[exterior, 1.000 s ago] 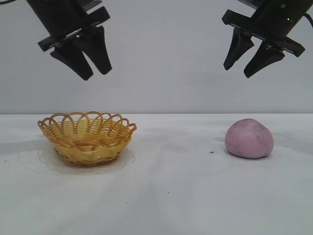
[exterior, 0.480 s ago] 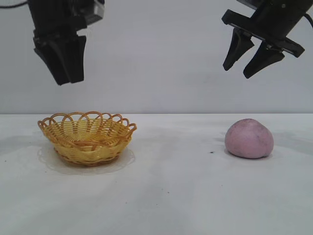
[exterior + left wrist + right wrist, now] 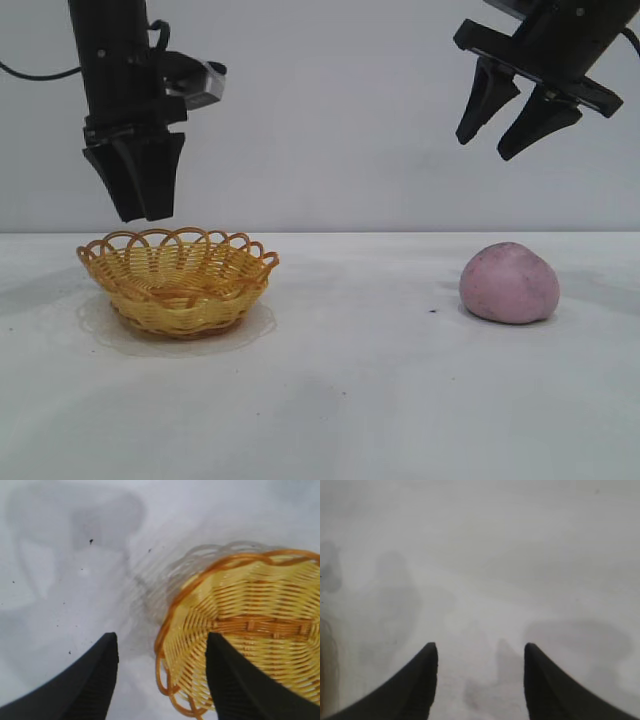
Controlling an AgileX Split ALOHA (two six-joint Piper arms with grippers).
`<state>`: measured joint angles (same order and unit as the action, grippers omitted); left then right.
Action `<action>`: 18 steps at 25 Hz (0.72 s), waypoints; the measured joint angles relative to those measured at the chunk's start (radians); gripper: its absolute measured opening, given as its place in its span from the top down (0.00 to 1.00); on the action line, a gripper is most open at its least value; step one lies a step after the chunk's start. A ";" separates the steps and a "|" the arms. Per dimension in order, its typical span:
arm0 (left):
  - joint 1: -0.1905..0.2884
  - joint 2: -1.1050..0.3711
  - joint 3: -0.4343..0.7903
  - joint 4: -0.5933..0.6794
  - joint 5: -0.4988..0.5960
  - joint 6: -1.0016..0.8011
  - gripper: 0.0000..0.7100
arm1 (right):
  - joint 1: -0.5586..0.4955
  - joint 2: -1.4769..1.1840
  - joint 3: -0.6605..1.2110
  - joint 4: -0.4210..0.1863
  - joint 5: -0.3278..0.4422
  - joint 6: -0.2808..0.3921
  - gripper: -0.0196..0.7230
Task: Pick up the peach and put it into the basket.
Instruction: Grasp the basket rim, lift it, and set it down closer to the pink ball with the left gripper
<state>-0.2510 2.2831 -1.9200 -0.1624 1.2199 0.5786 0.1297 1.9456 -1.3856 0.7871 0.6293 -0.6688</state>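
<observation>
Peach [image 3: 509,284] sat on the table [image 3: 360,390] at right, untouched, well apart from the basket [image 3: 178,280] at left. Right gripper [image 3: 508,125] hung high above the peach, jaws apart, holding nothing. Left gripper [image 3: 138,205] hovered just over the basket's left rim, jaws apart per its wrist view, also holding nothing. Judged stage: approach, grasp not yet begun. Next move calls for the left gripper to descend straddling the basket's rim, then close.
</observation>
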 joint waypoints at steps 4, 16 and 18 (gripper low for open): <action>-0.016 0.028 -0.002 0.009 0.001 0.000 0.47 | 0.000 0.000 0.000 0.000 0.000 0.000 0.47; -0.052 0.060 -0.013 0.070 0.014 -0.154 0.90 | 0.000 0.000 0.000 0.000 0.010 0.000 0.47; -0.052 0.040 -0.013 0.070 0.014 -0.235 0.90 | 0.000 0.000 0.000 0.000 0.010 0.000 0.47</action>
<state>-0.3025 2.3231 -1.9331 -0.0920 1.2341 0.3437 0.1297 1.9456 -1.3856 0.7871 0.6394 -0.6688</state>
